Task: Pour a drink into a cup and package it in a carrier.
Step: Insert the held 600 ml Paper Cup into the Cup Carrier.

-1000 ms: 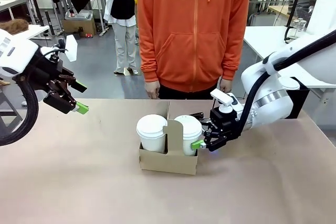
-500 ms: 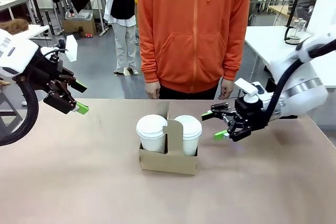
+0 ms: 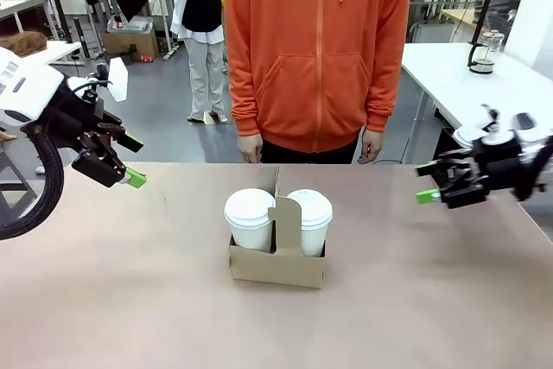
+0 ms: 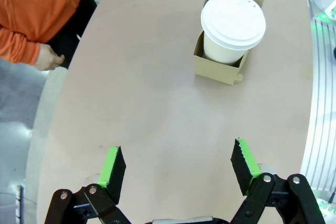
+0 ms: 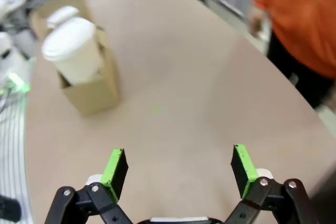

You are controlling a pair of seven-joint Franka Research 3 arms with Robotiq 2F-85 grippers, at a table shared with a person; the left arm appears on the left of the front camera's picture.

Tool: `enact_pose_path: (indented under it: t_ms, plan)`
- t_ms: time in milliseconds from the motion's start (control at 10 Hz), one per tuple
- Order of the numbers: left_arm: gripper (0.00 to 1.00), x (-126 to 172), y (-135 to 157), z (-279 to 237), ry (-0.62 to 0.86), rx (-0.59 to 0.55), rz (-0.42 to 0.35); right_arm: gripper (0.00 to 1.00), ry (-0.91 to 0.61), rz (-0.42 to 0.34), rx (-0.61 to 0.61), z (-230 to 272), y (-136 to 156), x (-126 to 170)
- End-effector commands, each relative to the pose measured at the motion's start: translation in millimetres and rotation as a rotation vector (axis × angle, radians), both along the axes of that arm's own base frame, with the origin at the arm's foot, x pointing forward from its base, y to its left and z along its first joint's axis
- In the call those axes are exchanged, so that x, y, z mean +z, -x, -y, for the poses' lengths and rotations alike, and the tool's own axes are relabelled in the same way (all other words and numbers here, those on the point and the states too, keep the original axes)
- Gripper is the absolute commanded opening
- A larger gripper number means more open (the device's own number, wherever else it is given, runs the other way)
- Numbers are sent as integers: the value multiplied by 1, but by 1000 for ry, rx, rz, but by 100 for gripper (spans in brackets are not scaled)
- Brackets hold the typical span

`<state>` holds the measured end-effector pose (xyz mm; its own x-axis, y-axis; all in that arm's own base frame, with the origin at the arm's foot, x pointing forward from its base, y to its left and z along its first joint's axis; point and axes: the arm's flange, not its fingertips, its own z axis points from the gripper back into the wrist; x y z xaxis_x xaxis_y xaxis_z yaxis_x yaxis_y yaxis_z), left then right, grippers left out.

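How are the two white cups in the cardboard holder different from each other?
The left cup stands a little nearer the camera in the front view than the right cup. The upright handle of the carrier covers part of the right cup's lid, while the left cup's lid shows almost whole. Both are plain white paper cups with white lids, standing upright in the carrier's slots.

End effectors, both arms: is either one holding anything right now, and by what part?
Nothing is held. The left end effector and the right end effector are both open and empty above the table; both cups stand in the carrier.
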<state>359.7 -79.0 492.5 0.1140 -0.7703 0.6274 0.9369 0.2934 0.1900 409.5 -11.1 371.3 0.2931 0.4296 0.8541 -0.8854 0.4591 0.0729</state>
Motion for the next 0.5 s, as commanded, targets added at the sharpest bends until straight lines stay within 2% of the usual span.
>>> enact_pose_path:
  t_ms: [0,200,400]
  plan:
    - [100,-1,-3,-1,17,-10,6,100,43,-153,-257,14,23,9]
    - [100,-1,-3,-1,17,-10,6,100,71,-114,-391,40,41,16]
    - [100,-1,-3,-1,17,-10,6,100,65,-121,-403,46,45,11]
